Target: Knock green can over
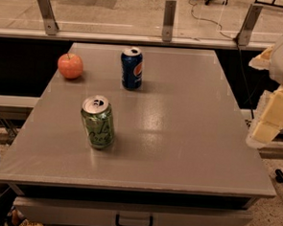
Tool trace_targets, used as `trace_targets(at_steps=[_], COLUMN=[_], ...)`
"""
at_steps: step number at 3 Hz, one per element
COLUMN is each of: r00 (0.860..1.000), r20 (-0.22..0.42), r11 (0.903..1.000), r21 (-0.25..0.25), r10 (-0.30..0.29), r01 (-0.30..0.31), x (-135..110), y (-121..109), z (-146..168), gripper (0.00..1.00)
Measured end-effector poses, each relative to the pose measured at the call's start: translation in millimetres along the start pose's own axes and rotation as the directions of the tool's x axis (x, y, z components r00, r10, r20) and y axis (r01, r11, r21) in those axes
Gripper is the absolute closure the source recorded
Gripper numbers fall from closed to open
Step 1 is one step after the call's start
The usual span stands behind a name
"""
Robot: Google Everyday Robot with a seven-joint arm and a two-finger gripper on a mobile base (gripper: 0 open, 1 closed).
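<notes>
The green can (pixel 98 122) stands upright on the grey table (pixel 188 137), left of centre toward the front, its silver top and pull-tab showing. My gripper (pixel 268 123) is a pale blocky shape at the right edge of the view, beside the table's right side and far to the right of the can. It touches nothing.
A dark blue Pepsi can (pixel 131 68) stands upright behind the green can, toward the table's back. A red apple (pixel 70 65) lies at the back left. A glass railing with metal posts (pixel 169 20) runs behind the table. A drawer with a handle (pixel 134 222) sits under the front edge.
</notes>
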State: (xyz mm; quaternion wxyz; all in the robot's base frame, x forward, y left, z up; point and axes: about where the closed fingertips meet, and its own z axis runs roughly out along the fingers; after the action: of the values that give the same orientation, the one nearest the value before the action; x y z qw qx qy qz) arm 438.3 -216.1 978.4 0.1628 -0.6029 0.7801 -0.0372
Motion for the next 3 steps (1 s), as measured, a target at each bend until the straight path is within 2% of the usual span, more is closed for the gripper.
trace_targets(at_steps=[1, 2, 3], r00=[1.000, 0.996, 0.969], r20=[0.000, 0.089, 0.244], r11=[1.0000, 0.9999, 0.9990], r21=[0.000, -0.006, -0.027], r10=[0.000, -0.009, -0.028], r01=[0.000, 0.010, 0.036], x=[0, -11, -36], y=[0, 5, 13], z=[0, 4, 24], gripper=[0.00, 0.00, 0.00])
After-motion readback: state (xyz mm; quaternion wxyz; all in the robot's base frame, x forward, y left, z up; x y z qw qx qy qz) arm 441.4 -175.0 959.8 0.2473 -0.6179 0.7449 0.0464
